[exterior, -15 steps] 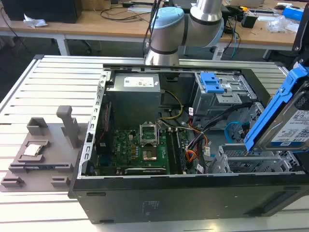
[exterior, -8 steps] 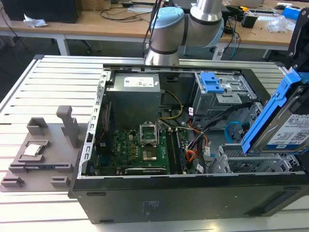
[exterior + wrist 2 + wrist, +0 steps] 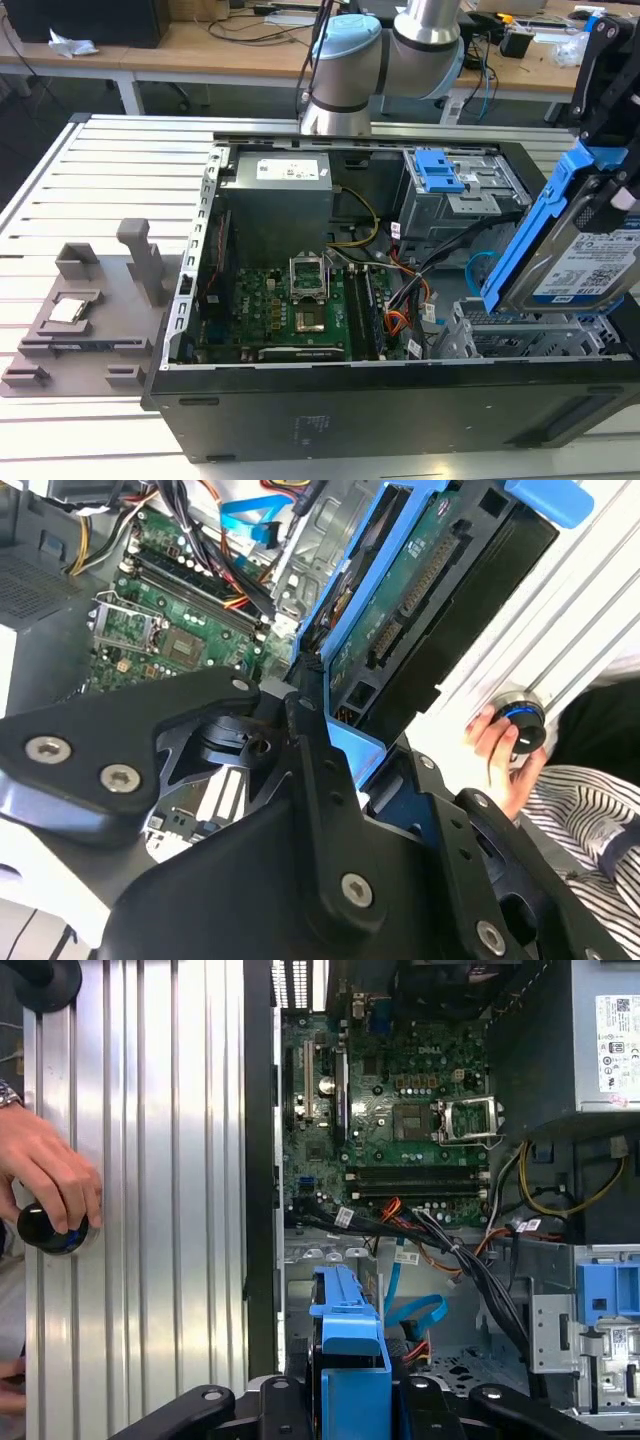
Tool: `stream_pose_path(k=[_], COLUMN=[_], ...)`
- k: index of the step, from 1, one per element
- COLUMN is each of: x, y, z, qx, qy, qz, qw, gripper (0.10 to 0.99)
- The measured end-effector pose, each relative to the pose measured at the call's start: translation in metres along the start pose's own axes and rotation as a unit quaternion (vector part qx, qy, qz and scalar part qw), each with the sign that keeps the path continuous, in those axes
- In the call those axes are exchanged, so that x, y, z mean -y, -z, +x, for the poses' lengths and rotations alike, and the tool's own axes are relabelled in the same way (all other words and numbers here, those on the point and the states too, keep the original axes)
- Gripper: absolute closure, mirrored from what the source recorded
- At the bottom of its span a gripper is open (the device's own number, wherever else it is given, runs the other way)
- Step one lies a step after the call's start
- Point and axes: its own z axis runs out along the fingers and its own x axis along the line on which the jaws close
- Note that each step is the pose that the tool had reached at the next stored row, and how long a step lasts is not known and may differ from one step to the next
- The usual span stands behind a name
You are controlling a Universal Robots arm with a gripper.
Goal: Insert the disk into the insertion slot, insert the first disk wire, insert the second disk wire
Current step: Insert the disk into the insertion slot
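**The disk [image 3: 585, 255] held over the open case [image 3: 300, 420]**

Tilted, it hangs just above the insertion slot [image 3: 500, 335] at the exterior view's right, the gripper [image 3: 605, 200] clamped on its blue carrier. The case lies on a ribbed metal table [image 3: 100, 170]; cluttered wooden benches [image 3: 200, 45] stand behind.

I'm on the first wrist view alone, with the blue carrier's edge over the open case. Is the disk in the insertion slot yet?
Observer: No. In the exterior view the disk hangs tilted above the insertion slot, not in the bay.
Operator: Which way is its label turned?
Observer: In the exterior view the white-and-blue label faces that camera, away from the motherboard.
Operator: Where does the pincer have it?
Observer: In the exterior view the pincer grips the disk at its raised upper end.
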Motion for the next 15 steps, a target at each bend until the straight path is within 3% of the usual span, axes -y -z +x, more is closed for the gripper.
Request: stream_pose_path(k=[3,10,15], x=[-0.0029,-0.0056,-0.0054], y=[-0.0002,-0.0039,-0.0045], z=[-0.0052,-0.0055,-0.0134], qx=[0.0000,0.0000,0.0000], qy=[0.000,0.000,0.000], qz=[0.0000,0.0000,0.0000], qw=[1.0000,1.0000,1.0000], gripper=[0.722,0.722,0.722])
